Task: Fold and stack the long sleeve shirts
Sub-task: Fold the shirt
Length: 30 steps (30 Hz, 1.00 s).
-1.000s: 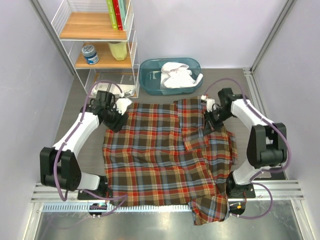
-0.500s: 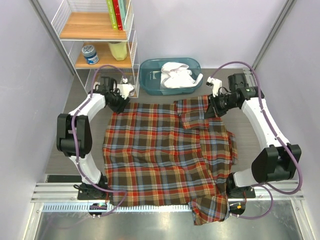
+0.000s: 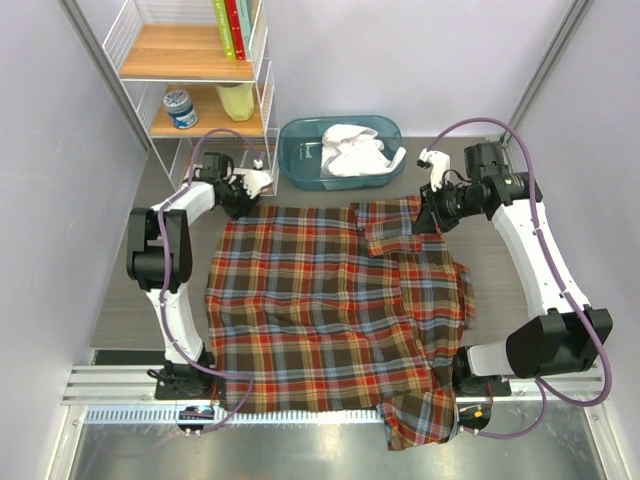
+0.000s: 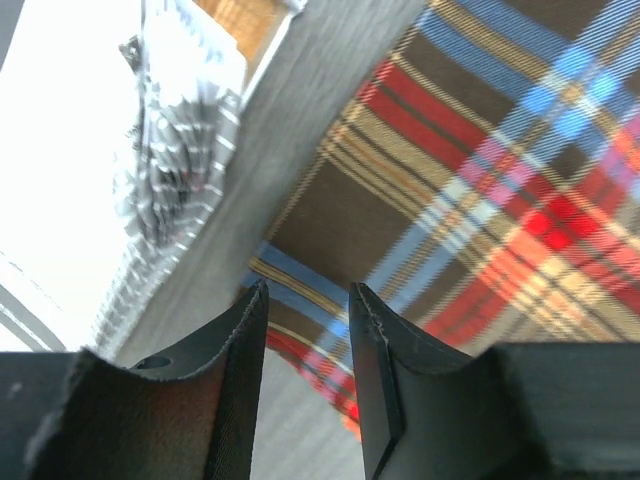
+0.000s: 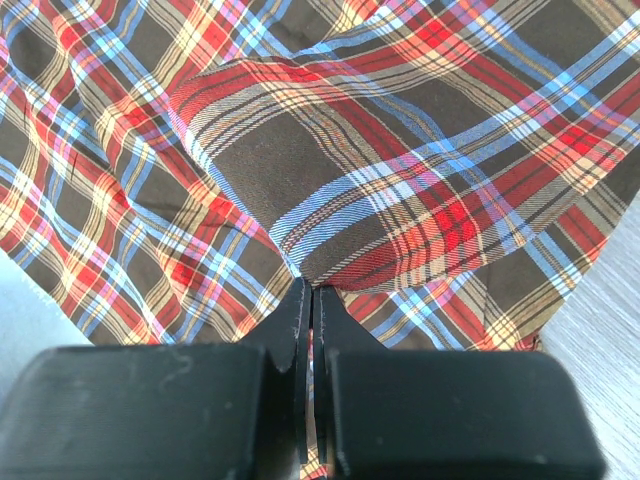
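Note:
The plaid flannel shirt [image 3: 320,300] lies spread flat on the grey table, and one part hangs over the near edge [image 3: 420,420]. My left gripper [image 3: 243,192] is at the shirt's far left corner. In the left wrist view its jaws [image 4: 308,300] stand open, with the plaid corner [image 4: 480,180] on the table just beyond them. My right gripper [image 3: 428,213] is shut on a folded flap of the plaid at the far right, and the cloth [image 5: 330,170] is pinched at the fingertips [image 5: 312,290]. A white shirt [image 3: 352,150] lies crumpled in the bin.
A teal bin [image 3: 296,160] stands at the far middle of the table. A wire shelf unit [image 3: 200,95] with books, a jar and a can stands at the far left, close to my left gripper. A metal rail [image 3: 300,412] runs along the near edge.
Both grippers moved toward the far edge. The right gripper pulled its plaid flap up. The shirt's far left corner still lies where it was.

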{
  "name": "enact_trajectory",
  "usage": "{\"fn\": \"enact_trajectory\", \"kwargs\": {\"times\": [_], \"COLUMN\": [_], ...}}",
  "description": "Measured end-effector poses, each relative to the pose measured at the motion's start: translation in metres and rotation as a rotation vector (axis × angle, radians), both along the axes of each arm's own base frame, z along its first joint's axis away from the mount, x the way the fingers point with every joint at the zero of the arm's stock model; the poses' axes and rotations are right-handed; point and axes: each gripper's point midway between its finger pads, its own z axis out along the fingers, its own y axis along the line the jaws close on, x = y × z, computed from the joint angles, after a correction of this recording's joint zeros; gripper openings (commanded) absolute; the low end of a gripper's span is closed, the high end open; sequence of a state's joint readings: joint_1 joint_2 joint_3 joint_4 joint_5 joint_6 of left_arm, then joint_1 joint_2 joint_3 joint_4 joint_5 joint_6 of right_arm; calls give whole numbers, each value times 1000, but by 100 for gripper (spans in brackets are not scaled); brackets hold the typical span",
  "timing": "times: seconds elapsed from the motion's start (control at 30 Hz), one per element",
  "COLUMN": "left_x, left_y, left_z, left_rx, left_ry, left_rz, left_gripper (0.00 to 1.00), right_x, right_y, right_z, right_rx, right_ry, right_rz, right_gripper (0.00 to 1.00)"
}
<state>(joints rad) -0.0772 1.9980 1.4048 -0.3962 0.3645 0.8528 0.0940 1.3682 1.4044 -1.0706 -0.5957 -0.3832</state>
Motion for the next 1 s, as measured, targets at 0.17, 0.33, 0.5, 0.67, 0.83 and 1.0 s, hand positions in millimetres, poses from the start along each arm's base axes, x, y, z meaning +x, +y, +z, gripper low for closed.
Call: {"fn": "enact_trajectory", "kwargs": {"times": [0.17,0.33,0.5,0.67,0.83,1.0], "left_x": [16,23,16,13,10,10], "left_y": [8,17,19,18,17,17], "left_z": [-2,-3,-13,-17,-19,-18], "left_rx": [8,15,19,21,22,15], "left_ry": [-24,-34,2,13,26,22], "left_rz": [-25,-40,-69,-86,-105,-99], "left_gripper": [36,34,32,15,0,0], "right_x": [1,0,2,7,12,17], "right_y": [0,0,-1,0,0,0], "right_z": [3,1,2,13,26,40], "right_rx": [-1,-3,-6,-3,0,2], "right_ry": [-9,1,4,-31,-69,-112], "right_rz": [3,5,4,4,3,2], "right_gripper": [1,1,1,1,1,1]}}
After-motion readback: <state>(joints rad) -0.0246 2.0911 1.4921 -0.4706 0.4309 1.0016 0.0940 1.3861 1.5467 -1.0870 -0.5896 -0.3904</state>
